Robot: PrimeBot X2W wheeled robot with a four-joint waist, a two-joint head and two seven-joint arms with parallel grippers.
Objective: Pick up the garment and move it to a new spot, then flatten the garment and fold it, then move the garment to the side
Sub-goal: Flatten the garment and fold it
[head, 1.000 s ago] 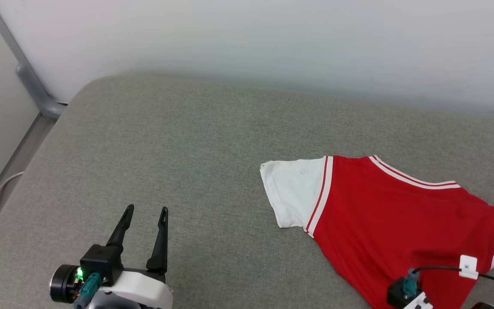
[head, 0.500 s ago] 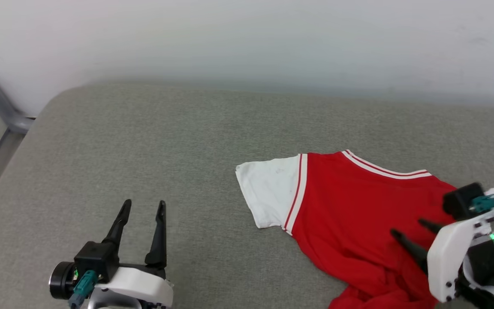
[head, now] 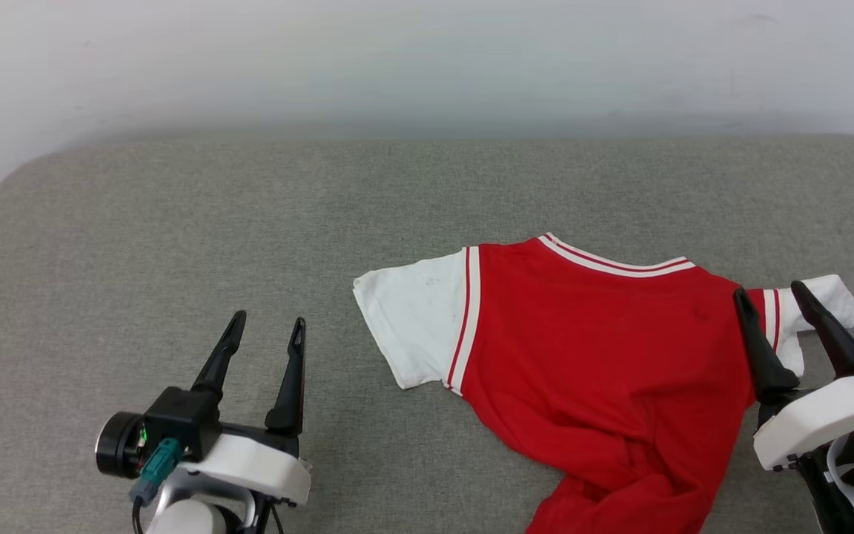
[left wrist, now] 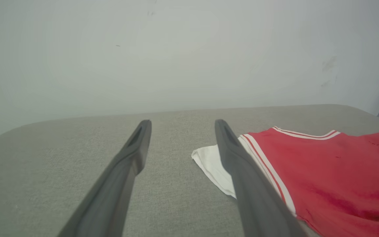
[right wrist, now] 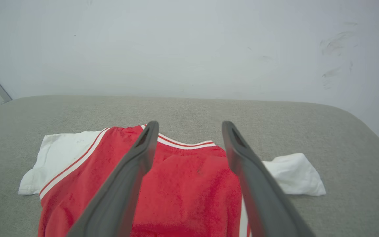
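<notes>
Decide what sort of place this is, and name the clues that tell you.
Probably an indoor test space for cloth handling: a grey fabric-covered cushion with rounded corners, a bare pale wall behind it, and a red shirt with white sleeves lying on it.

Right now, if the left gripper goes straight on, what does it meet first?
The left gripper looks free to pass over the bare cushion, probably until the wall; the shirt lies to its right.
</notes>
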